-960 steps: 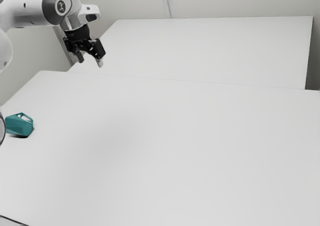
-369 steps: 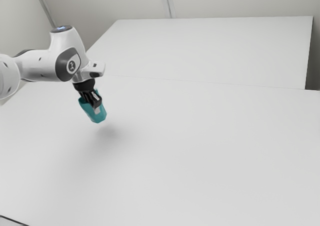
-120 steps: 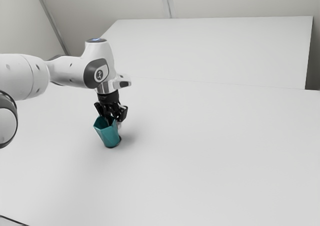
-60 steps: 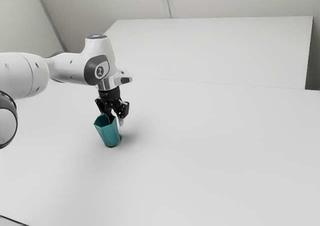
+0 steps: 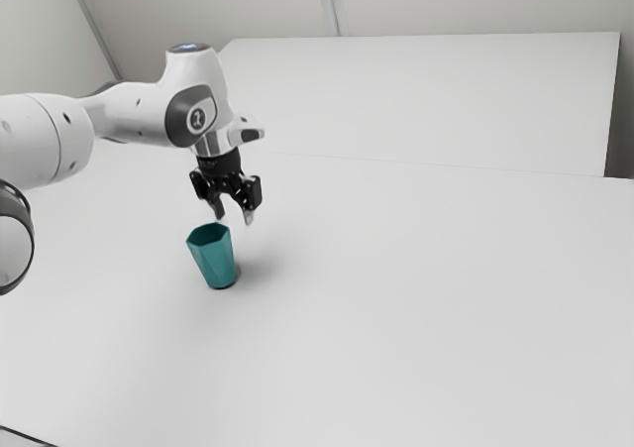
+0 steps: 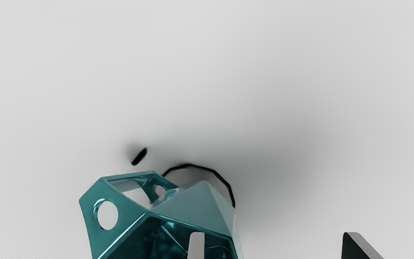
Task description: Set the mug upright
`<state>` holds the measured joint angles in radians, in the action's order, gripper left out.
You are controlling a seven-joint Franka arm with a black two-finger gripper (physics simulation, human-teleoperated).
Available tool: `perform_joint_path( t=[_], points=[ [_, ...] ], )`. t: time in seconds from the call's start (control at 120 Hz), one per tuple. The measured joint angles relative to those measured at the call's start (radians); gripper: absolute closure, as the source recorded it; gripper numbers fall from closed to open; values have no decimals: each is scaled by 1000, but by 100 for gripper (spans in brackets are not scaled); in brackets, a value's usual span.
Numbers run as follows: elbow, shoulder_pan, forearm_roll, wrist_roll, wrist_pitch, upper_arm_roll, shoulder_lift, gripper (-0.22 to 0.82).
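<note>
White bench (image 5: 426,318), pale room wall (image 5: 466,1) beyond.
Mug (image 5: 215,259), teal, faceted, standing mouth up on the bench, just below the tool (image 5: 235,218); tool open, its fingers apart.

Teal mug (image 6: 192,203), handle (image 6: 129,217) showing; fingers (image 6: 196,248) wide apart, one over mug's mouth.

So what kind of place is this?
Likely a simulated robot test cell: a white jointed arm, a bare-looking white tabletop and plain pale walls, with one teal faceted mug.
</note>
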<state>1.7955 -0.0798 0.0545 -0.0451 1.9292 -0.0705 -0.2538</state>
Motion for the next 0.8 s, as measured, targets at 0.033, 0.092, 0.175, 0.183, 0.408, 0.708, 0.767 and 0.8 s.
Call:
perform_joint_path(
  t=[0.033,0.092,0.175,0.183,0.408,0.708,0.767,0.8],
  points=[
    [-4,0,0,1,-2,0,2,19],
    [-8,0,-1,1,-5,0,11,15],
    [-9,0,-2,1,-11,0,38,10],
    [-9,0,-2,1,-12,0,43,10],
    [-9,-1,-31,-35,-33,29,143,3],
    [-145,-9,-50,-138,-104,69,186,1],
    [-184,-7,-47,-156,-130,69,185,1],
    [-202,-5,-46,-167,-144,69,184,1]
  ],
)
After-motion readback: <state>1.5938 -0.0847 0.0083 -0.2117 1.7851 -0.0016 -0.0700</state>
